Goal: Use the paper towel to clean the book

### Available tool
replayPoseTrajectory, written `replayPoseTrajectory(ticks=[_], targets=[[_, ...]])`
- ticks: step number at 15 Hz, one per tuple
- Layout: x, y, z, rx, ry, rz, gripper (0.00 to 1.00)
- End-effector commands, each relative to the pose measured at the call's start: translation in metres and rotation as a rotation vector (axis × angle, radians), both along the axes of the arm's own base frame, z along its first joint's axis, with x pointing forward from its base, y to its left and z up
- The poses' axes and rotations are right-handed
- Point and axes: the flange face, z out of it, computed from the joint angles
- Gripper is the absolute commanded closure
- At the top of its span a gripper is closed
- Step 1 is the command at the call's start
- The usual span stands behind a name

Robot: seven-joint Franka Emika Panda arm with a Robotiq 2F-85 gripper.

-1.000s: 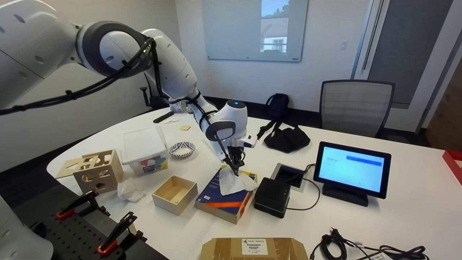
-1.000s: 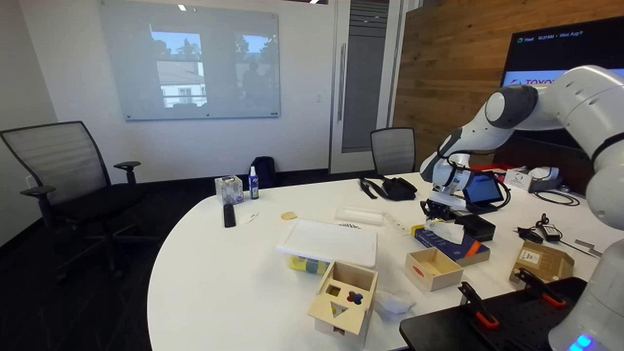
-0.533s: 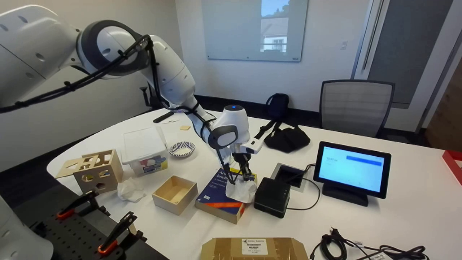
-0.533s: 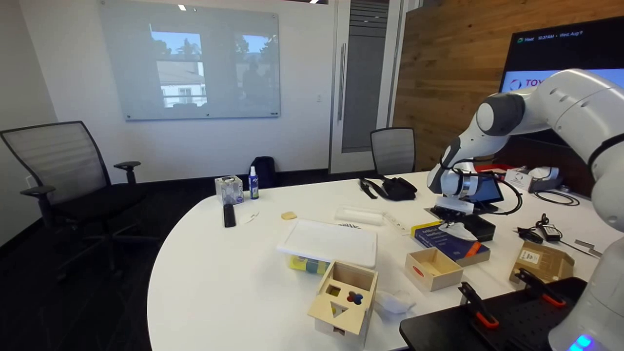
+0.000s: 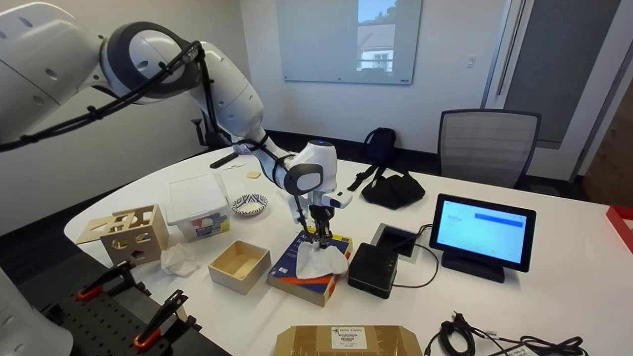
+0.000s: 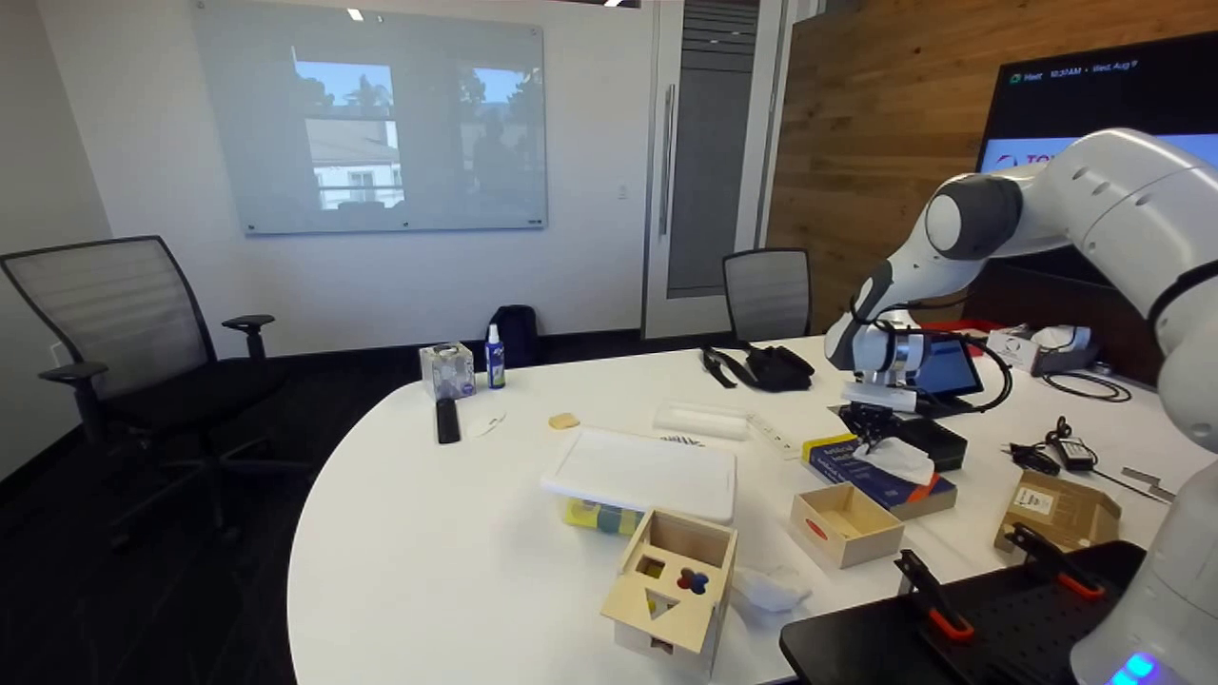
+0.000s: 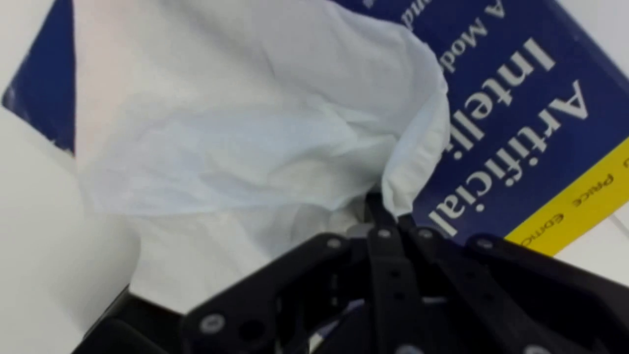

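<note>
The book [image 5: 286, 268] lies flat on the white table, dark blue with a yellow strip and an orange band; it also shows in an exterior view [image 6: 880, 487] and in the wrist view [image 7: 496, 118]. The white paper towel [image 5: 319, 263] is spread over its middle, with one side past the book's edge; it also shows in an exterior view [image 6: 899, 460] and the wrist view [image 7: 236, 128]. My gripper [image 7: 390, 209] is shut on a pinched fold of the towel, just above the cover. In both exterior views the gripper [image 5: 324, 242] [image 6: 866, 440] points down; its fingertips are partly hidden by the towel.
A black device [image 5: 373, 269] stands close beside the book. An open wooden box [image 5: 230, 281] is on the other side. A second crumpled white paper [image 5: 179, 259], a shape-sorter box [image 5: 133, 237], a plastic bin [image 5: 198, 198], a screen [image 5: 482, 230] and a cardboard box [image 5: 304, 341] stand around.
The gripper moved with the towel across the book towards the black device, then back to the book's middle. The towel now lies nearer the orange band than a second ago.
</note>
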Motion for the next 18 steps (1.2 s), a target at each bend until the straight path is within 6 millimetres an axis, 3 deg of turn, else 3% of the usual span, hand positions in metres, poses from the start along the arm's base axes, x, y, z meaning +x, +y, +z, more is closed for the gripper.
replayPoseTrajectory(ticks=[1,5,8,13,18], targets=[[-0.001,0.031,-0.004,0.091,0.082,0.06,1.0],[0.006,0.056,-0.014,0.152,0.112,0.117,1.0],[0.01,0.057,-0.014,0.116,0.081,0.102,1.0],[0.005,0.037,-0.004,0.014,0.022,0.015,1.0],[-0.014,0.002,0.003,-0.132,-0.038,-0.146,1.0]])
